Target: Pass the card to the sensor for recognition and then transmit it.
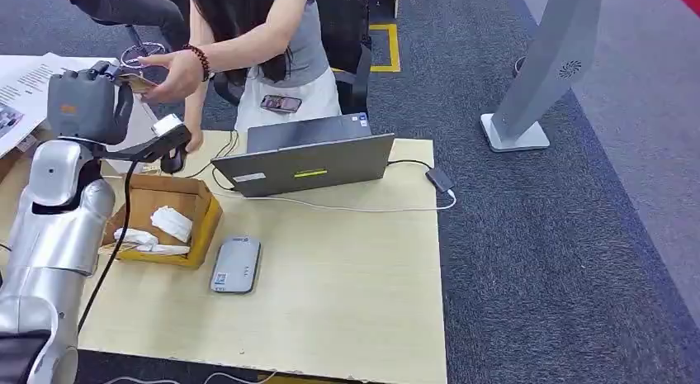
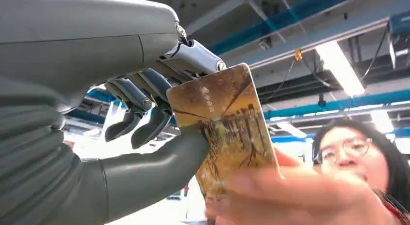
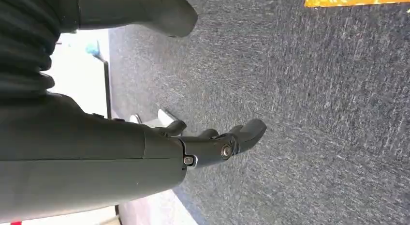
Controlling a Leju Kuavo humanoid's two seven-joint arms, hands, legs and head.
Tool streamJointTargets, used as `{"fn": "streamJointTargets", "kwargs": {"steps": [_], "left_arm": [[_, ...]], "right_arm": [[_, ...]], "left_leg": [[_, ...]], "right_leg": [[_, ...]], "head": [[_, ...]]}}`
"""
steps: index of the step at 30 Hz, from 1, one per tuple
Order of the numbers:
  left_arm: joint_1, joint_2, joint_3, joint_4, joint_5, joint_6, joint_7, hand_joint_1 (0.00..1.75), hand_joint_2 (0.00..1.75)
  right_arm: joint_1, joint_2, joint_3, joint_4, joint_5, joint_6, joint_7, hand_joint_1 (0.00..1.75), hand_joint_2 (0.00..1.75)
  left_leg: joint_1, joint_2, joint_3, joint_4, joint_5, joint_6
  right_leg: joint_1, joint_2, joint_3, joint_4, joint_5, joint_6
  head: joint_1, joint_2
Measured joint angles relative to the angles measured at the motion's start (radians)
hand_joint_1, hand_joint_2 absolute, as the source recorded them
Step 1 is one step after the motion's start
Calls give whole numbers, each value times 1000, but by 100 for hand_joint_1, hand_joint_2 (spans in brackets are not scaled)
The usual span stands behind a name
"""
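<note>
From the head view, the robot's left hand (image 1: 89, 103) is raised beyond the far-left corner of the table (image 1: 347, 268), meeting a person's hand (image 1: 175, 74) that reaches in at the card (image 1: 136, 81). On the table sit a cardboard box (image 1: 165, 219) of white scraps, a grey card sensor (image 1: 235, 265) just beside it, and an open laptop (image 1: 309, 161) with a white cable trailing off to an adapter (image 1: 439, 180).

Seen from the left wrist, the card (image 2: 227, 128), printed in golden brown, is pinched between the thick thumb and the upper fingers (image 2: 193, 58) of the left hand (image 2: 159, 113), while the person's hand (image 2: 290, 196), blurred, closes on the card's free end. Both parties appear to be holding it at once, so the hand-over looks under way but unfinished.

At the right wrist, the right hand (image 3: 212, 142) hangs over grey carpet (image 3: 314, 113), its fingers loosely curled and holding nothing.

The risk lies in timing: should the pinch loosen before the person's grip is firm, the card could drop to the floor; should it hold too long, a pull could bend the card or drag it askew.
</note>
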Motion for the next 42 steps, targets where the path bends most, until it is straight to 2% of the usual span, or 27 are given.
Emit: {"fn": "streamJointTargets", "kwargs": {"steps": [2,3,6,7,24,28,33,39,42], "left_arm": [[-1,0,0,11,2,1,0,161,175],[-1,0,0,16,3,1,0,173,175],[-1,0,0,28,4,1,0,175,175],[-1,0,0,30,5,1,0,0,175],[24,-3,0,37,21,0,-4,0,175],[60,-4,0,13,43,-2,-21,0,175],[172,-13,0,-106,47,6,-31,0,175],[433,-39,-3,-376,47,62,-43,0,175],[510,-46,-3,-451,48,67,-46,0,175]], "right_arm": [[0,0,-2,0,2,0,2,0,175],[-1,0,-2,0,4,0,3,0,175],[-1,0,-3,0,4,0,3,0,175],[-1,0,-3,0,5,0,2,0,175],[-1,0,-18,0,10,0,3,0,175],[-1,0,-24,0,15,0,4,0,175],[0,2,-41,0,14,-8,11,0,175],[7,12,-76,0,0,-32,15,0,175],[8,16,-85,0,0,-34,16,0,175]], "left_leg": [[0,0,0,0,0,0],[0,0,0,0,0,0],[0,0,0,0,0,0],[0,0,0,0,0,0],[0,0,0,0,0,0],[0,0,0,0,0,0],[0,0,0,0,0,0],[-1,3,0,0,-3,1],[-1,1,-1,0,-3,1]], "right_leg": [[0,0,0,0,0,0],[0,0,0,0,0,0],[0,0,0,0,0,0],[0,0,0,0,0,0],[0,0,0,0,0,0],[0,0,0,0,0,0],[0,0,0,0,0,0],[0,3,-1,-1,-2,2],[0,1,-1,-1,-3,3]], "head": [[0,0],[0,0],[0,0],[-1,0],[0,0],[0,0],[0,0],[0,0],[0,0]]}}
